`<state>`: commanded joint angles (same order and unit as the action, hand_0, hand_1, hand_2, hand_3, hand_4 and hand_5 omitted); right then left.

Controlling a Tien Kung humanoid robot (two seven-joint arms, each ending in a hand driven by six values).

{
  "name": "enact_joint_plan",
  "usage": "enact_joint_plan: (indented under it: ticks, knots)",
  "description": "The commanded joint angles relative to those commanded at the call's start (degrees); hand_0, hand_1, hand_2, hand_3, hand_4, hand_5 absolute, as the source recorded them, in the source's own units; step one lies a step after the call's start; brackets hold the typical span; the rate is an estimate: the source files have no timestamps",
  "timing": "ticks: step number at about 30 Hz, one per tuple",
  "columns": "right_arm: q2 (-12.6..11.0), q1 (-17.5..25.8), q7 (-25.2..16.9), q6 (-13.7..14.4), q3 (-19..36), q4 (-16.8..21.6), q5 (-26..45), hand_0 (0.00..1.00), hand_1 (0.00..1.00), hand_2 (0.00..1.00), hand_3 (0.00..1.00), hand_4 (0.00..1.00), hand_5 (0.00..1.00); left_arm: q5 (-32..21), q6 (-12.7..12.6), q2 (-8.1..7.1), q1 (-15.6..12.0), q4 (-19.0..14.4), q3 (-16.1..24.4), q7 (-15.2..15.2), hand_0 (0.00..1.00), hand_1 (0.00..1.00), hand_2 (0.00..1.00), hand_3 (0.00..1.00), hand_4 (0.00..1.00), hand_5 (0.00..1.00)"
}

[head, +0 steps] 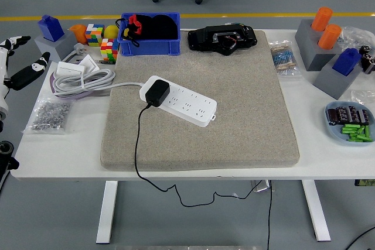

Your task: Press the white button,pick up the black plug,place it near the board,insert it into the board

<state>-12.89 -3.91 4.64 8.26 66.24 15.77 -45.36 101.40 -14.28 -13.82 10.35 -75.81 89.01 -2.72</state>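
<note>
White on grey is the layout to work with: the white power strip (pixel 179 102) lies at a slant on the grey felt mat (pixel 199 100) near the middle of the white table (pixel 64 144), and the black plug (pixel 157 93) is already seated in the strip's left end, its black cable (pixel 138 144) running toward the near edge of the mat and dropping over the table's front. The left hand (pixel 20 65) hangs at the picture's left edge, just off the table's left side and well apart from the strip, its fingers spread and holding nothing; the right hand does not show at all. Judging from this, the step in hand is the first one, pressing the white button, though the button itself is too small to make out with certainty; it probably sits on the strip's left end near the plug. To do it well, the hand should travel in above the coiled white cord (pixel 82 79) and the bag of small metal parts (pixel 50 115) rather than sweep through them, come down over the strip's left end with one finger extended, and push straight down so the strip does not skid on the mat. Keeping clear of the plug's cable avoids tugging it loose early.
</note>
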Motion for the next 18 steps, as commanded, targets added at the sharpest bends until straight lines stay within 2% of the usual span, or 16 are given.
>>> enact_joint_plan:
  ticks: [18]
  knots:
    - [0.01,-0.04,0.27,-0.07,0.38,0.09,-0.24,0.617,0.562,0.602,0.54,0.645,0.322,-0.06,0.27,0.13,-0.07,-0.05,-0.54,-0.34,0.857,0.883,0.824,0.765,0.769,0.428]
